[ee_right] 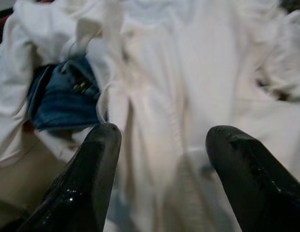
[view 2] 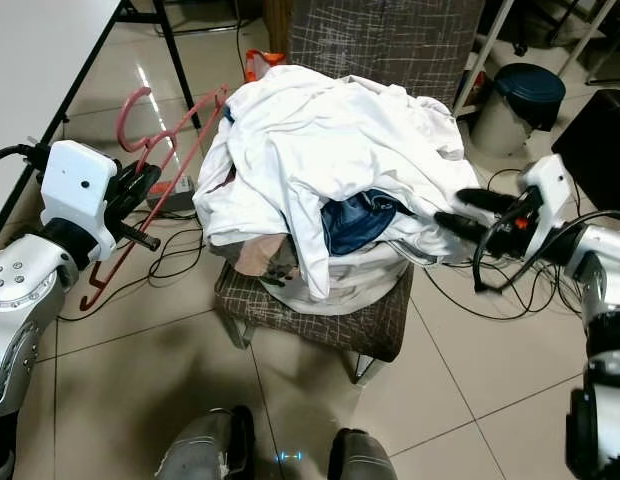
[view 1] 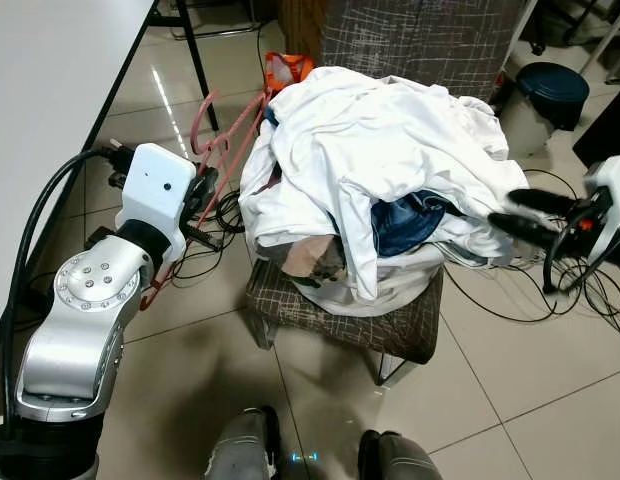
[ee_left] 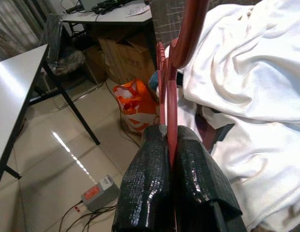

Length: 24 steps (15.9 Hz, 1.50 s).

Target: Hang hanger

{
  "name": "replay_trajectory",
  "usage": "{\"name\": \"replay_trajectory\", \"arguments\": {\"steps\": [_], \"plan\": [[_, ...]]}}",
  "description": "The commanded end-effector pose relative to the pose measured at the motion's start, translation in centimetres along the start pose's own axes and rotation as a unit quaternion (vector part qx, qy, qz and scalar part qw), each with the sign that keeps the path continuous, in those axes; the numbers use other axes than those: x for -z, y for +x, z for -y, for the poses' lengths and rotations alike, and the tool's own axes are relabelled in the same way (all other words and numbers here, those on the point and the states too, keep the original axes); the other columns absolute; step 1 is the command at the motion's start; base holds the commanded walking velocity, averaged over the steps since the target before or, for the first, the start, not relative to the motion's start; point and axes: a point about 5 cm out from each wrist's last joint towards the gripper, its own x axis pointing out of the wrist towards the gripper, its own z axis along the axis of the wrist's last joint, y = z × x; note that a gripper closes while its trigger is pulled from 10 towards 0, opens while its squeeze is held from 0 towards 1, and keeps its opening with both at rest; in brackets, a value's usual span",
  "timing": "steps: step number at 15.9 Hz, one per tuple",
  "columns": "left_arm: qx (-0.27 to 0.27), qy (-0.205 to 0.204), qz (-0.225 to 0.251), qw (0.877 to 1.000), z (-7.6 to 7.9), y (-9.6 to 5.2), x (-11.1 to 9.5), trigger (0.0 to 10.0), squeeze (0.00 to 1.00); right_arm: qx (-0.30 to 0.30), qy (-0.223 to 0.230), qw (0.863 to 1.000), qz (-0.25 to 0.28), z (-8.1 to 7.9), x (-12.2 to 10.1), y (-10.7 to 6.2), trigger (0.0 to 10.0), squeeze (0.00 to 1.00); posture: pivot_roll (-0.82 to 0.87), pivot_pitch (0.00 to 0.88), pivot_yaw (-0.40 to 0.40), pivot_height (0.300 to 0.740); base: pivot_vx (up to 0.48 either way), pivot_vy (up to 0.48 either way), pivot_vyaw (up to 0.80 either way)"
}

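A red hanger (view 1: 227,150) stands tilted beside the left of a stool piled with clothes. My left gripper (view 1: 202,195) is shut on the hanger's sloping shoulder; in the left wrist view the red hanger (ee_left: 175,72) runs up from between the closed black fingers (ee_left: 150,188). The pile of white clothes (view 1: 380,150) holds a dark blue garment (view 1: 405,220). My right gripper (view 1: 525,215) is open at the pile's right edge, its fingers (ee_right: 87,174) spread apart before the white cloth (ee_right: 188,96), nothing between them.
The brown stool (view 1: 390,330) stands on a tiled floor with black cables (view 1: 510,290). A white table (view 1: 50,90) with black legs is on the left. An orange bag (view 1: 287,68), a patterned chair back (view 1: 420,40) and a dark bin (view 1: 550,85) lie behind. My feet (view 1: 320,455) are below.
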Motion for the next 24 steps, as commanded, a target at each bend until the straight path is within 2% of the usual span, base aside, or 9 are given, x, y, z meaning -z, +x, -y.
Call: {"name": "replay_trajectory", "arguments": {"steps": [1,4,9,15,18,20,21,22,24], "plan": [[-0.004,0.007,0.002,1.000,-0.2,-0.3,-0.3,10.0,0.00,0.018,-0.003,1.000,0.019,0.4,-0.6,-0.2,6.2,0.00,0.02,0.195,0.012,0.740,0.000,0.000,0.00],[-0.004,0.009,0.002,1.000,-0.3,-0.3,-0.3,10.0,0.00,0.041,0.003,0.999,0.016,0.8,-0.7,0.4,6.6,0.00,0.02,0.199,0.015,0.740,0.000,0.000,0.00],[-0.008,0.011,0.001,1.000,-0.4,-0.5,-0.4,10.0,0.00,0.017,-0.002,1.000,-0.001,0.3,0.0,1.3,5.4,0.00,0.03,0.203,0.005,0.740,0.000,0.000,0.00],[-0.009,0.013,-0.001,1.000,-0.5,-0.8,-0.4,10.0,0.00,0.013,-0.002,1.000,-0.015,0.1,0.8,0.9,4.1,0.00,0.04,0.196,0.010,0.740,0.000,0.000,0.00],[-0.008,0.014,-0.001,1.000,-0.6,-0.7,-0.5,10.0,0.00,-0.009,-0.012,1.000,-0.019,-0.1,1.0,0.4,4.9,0.00,0.04,0.190,0.013,0.740,0.000,0.000,0.00],[-0.005,0.014,0.000,1.000,-0.5,-0.7,-0.5,10.0,0.00,-0.019,-0.015,0.999,-0.022,-0.3,1.1,0.3,6.6,0.00,0.04,0.188,0.015,0.740,0.000,0.000,0.00],[-0.004,0.014,0.000,1.000,-0.4,-0.6,-0.5,10.0,0.00,-0.023,-0.016,0.999,-0.023,-0.4,1.2,0.3,6.6,0.00,0.04,0.186,0.016,0.740,0.000,0.000,0.00],[-0.003,0.014,0.001,1.000,-0.4,-0.6,-0.6,10.0,0.00,-0.030,-0.021,0.999,-0.031,-0.5,1.4,0.4,8.5,0.00,0.04,0.187,0.018,0.740,0.000,0.000,0.00],[-0.002,0.014,0.001,1.000,-0.4,-0.6,-0.6,10.0,0.00,-0.023,-0.020,0.999,-0.039,-0.5,1.7,0.3,7.9,0.00,0.04,0.191,0.019,0.740,0.000,0.000,0.00]]}}
